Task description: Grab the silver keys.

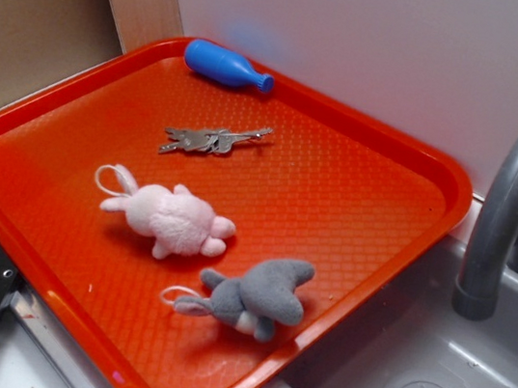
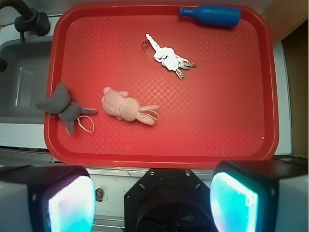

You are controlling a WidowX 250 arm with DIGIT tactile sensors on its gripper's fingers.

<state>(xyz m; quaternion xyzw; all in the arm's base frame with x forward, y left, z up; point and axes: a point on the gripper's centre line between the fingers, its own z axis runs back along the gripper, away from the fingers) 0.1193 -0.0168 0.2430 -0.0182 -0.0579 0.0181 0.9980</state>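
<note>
The gripper point(image 2: 152, 200) is hovering with jaws wide apart, holding nothing, above the tray's point(image 2: 231, 121) near edge; the keys point(image 2: 169, 58) are lying near its far rim.

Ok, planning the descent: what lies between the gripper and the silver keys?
In the wrist view, only bare red tray lies between the open gripper and the silver keys; the pink plush bunny sits just off that line.

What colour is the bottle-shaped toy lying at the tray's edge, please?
Blue; the bottle-shaped toy shows best in the wrist view.
</note>
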